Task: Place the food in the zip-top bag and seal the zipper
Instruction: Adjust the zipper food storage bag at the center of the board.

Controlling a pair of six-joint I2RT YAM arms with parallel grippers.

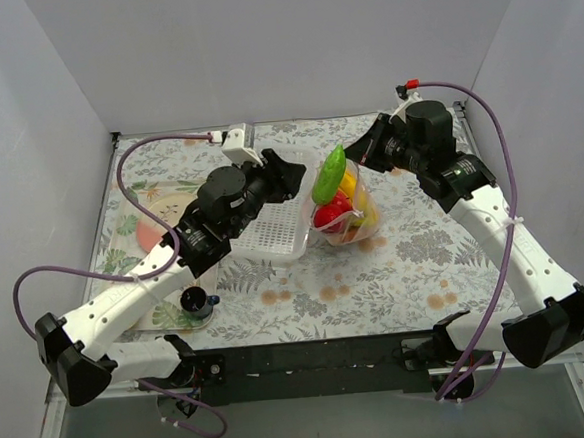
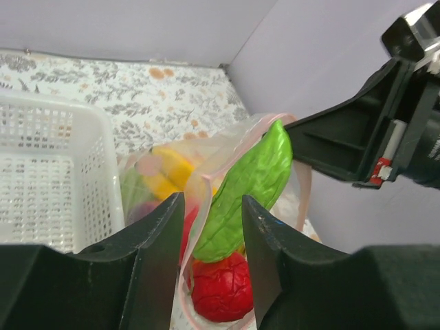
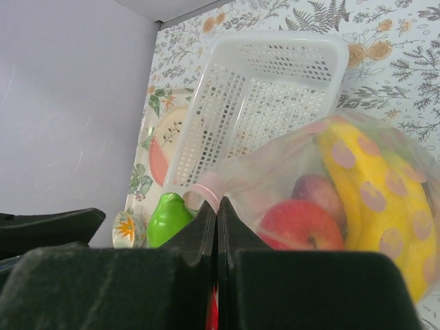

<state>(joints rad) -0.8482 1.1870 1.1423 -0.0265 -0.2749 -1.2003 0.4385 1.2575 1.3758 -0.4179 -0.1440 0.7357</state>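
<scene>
The clear zip-top bag (image 1: 369,226) stands right of the basket, holding a red apple (image 3: 299,223), a yellow banana bunch (image 3: 364,185) and a purple onion (image 3: 320,194). A green cucumber (image 1: 329,173) stands tilted in it with its top above the mouth. My left gripper (image 1: 297,169) is open; in the left wrist view (image 2: 212,198) the cucumber (image 2: 251,175) and a red fruit (image 2: 223,289) show between and beyond the jaws, untouched. My right gripper (image 1: 365,152) is shut on the pink zipper (image 3: 210,189) at the bag's mouth edge (image 3: 217,206).
A white slotted basket (image 1: 273,230) lies left of the bag, under my left arm. Floral plates (image 1: 142,229) sit at the far left. A small black round object (image 1: 196,304) lies near the front left. Grey walls close in the back and both sides.
</scene>
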